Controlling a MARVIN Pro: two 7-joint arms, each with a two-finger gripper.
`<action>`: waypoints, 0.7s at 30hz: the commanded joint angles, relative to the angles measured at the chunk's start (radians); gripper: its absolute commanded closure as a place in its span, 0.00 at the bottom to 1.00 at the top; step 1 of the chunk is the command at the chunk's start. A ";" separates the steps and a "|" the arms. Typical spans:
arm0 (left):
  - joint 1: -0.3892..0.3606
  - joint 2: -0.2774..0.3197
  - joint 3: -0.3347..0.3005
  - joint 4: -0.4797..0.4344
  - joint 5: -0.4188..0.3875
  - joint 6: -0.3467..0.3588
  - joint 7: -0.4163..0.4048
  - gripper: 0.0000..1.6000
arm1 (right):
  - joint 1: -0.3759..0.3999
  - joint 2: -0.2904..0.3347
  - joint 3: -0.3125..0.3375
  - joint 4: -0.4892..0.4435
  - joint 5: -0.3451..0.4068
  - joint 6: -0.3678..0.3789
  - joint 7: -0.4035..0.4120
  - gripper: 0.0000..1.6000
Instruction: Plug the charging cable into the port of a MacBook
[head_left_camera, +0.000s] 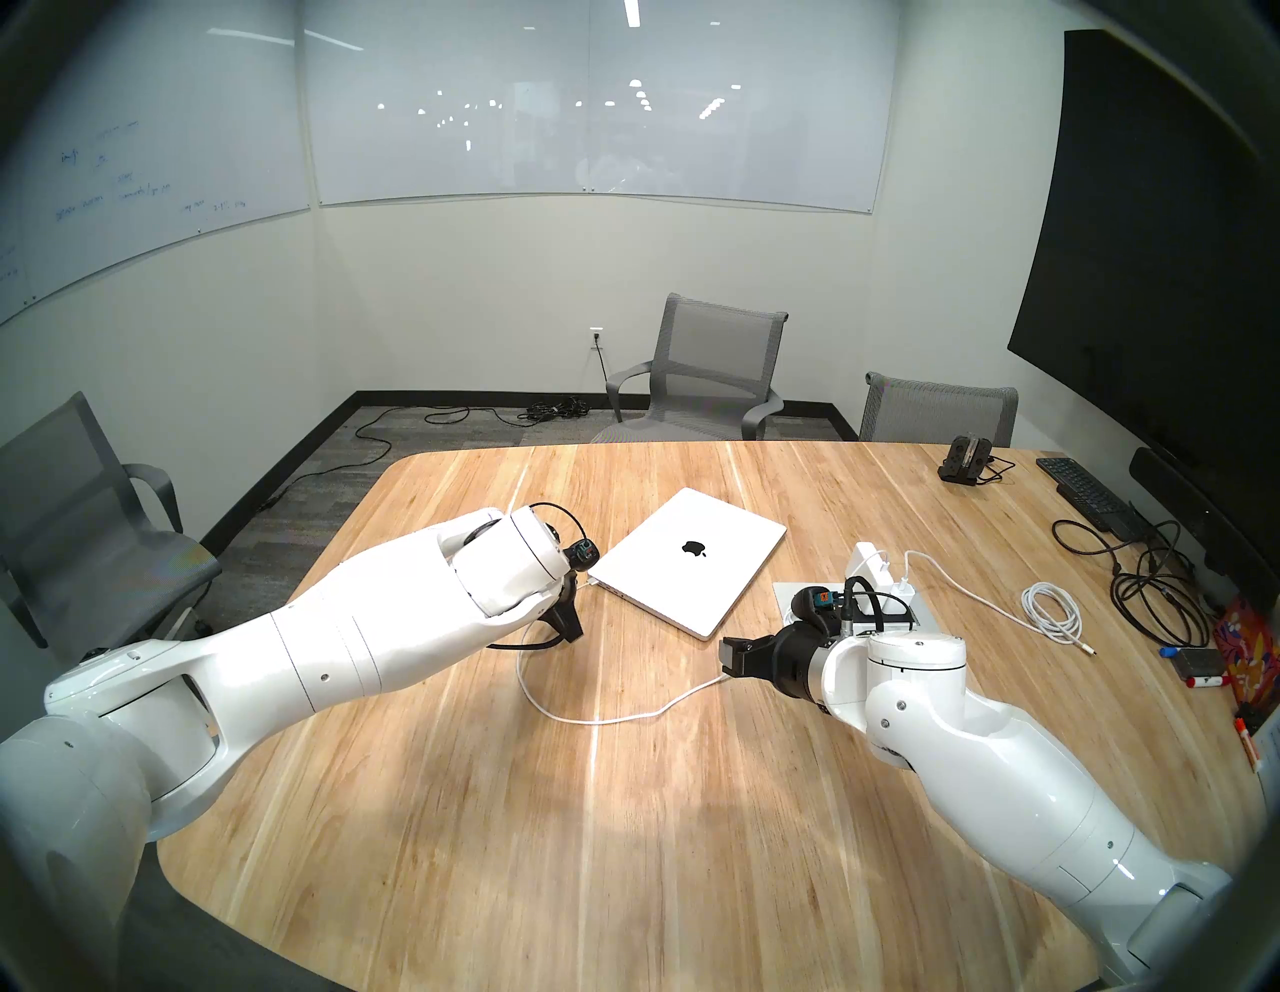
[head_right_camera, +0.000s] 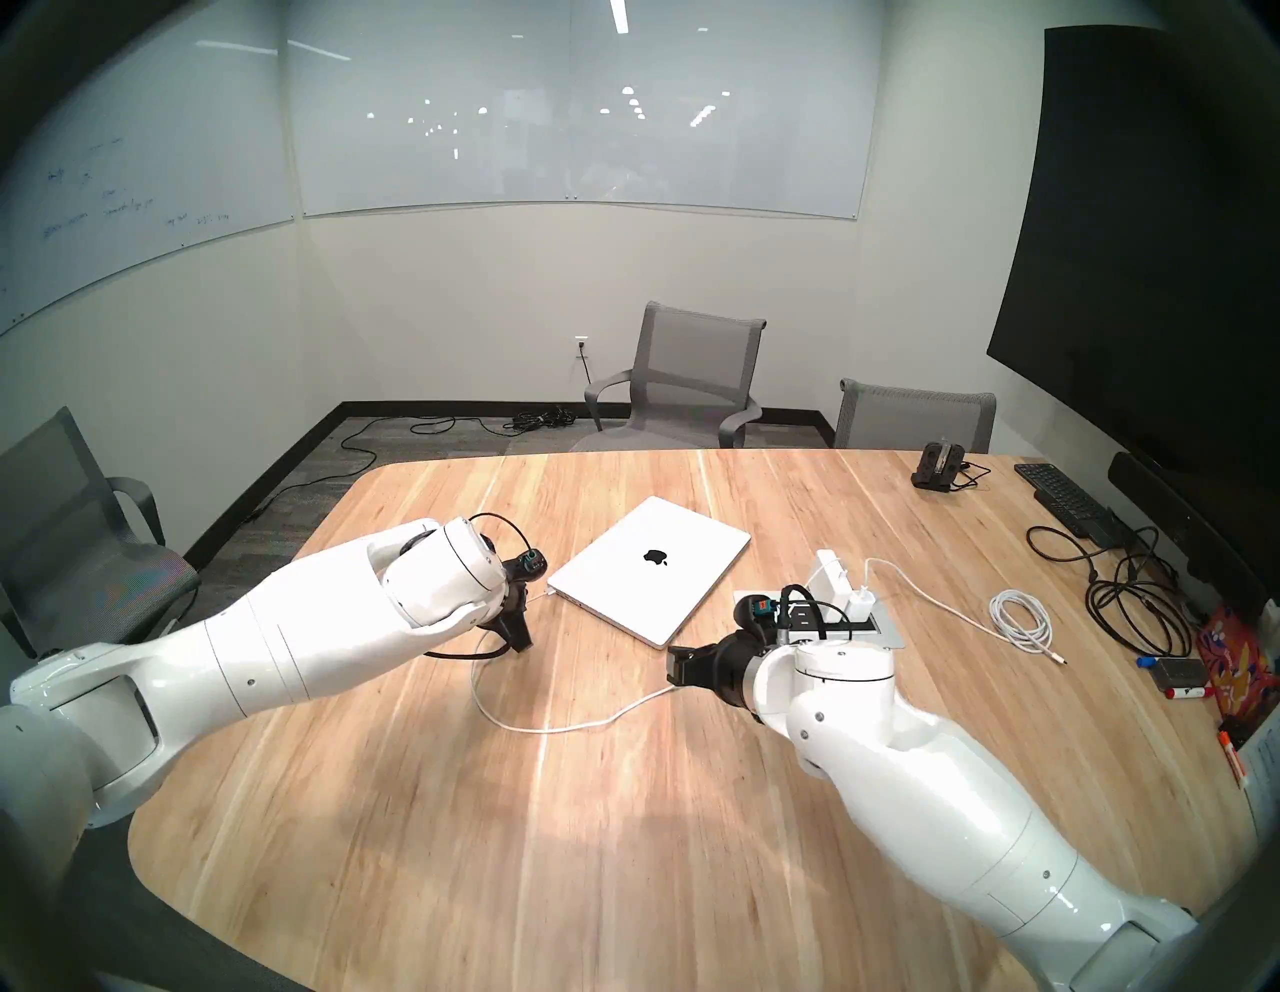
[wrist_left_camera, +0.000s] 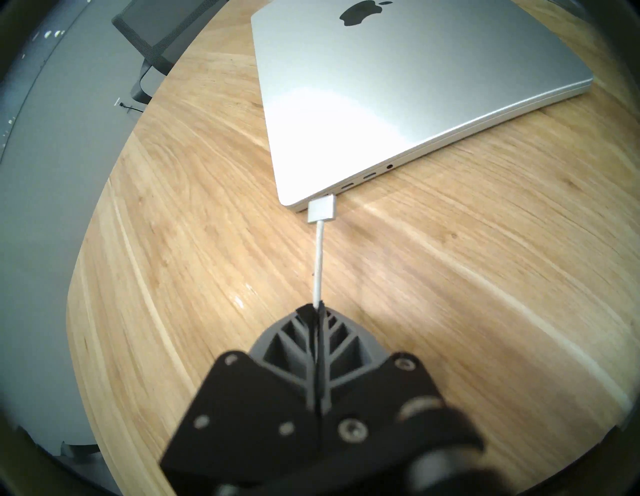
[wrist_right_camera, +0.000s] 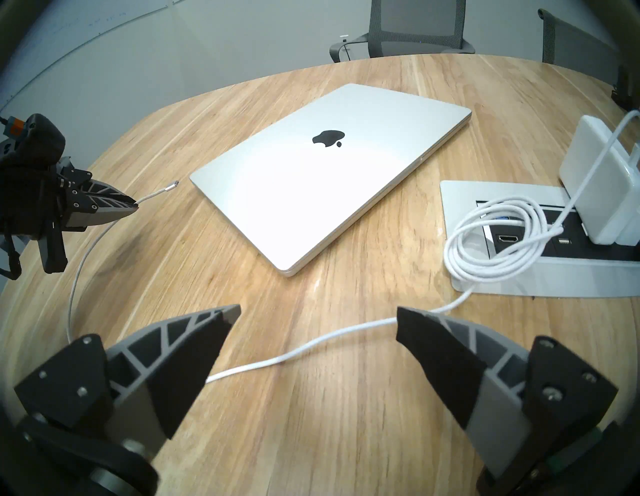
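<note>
We see a thin silver-white closed MacBook (wrist_right_camera: 311, 194) with a black apple logo, lying flat and angled on the wooden tabletop (head_left_camera: 623, 831), a thin white charging cable (wrist_right_camera: 304, 350) looping loosely, its small flat plug (wrist_left_camera: 321, 207) just beside the laptop's corner port, seating unclear.

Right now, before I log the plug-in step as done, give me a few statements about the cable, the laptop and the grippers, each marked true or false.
1. The left gripper is shut on the charging cable, a little behind its plug. True.
2. The plug is seated in the MacBook. False: the right wrist view shows a gap between plug and laptop.
3. The right gripper grips the cable. False: it is open and empty.
4. The MacBook's lid is closed. True.
</note>
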 joint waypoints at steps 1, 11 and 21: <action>-0.025 -0.005 0.016 -0.013 -0.010 -0.002 0.023 1.00 | 0.007 -0.001 0.001 -0.016 -0.001 0.000 0.000 0.00; -0.038 -0.024 0.035 0.016 -0.036 -0.002 0.051 1.00 | 0.007 -0.001 0.001 -0.016 -0.001 0.000 0.000 0.00; -0.045 -0.028 0.046 0.030 -0.073 -0.002 0.075 1.00 | 0.007 -0.001 0.001 -0.016 -0.001 0.000 0.000 0.00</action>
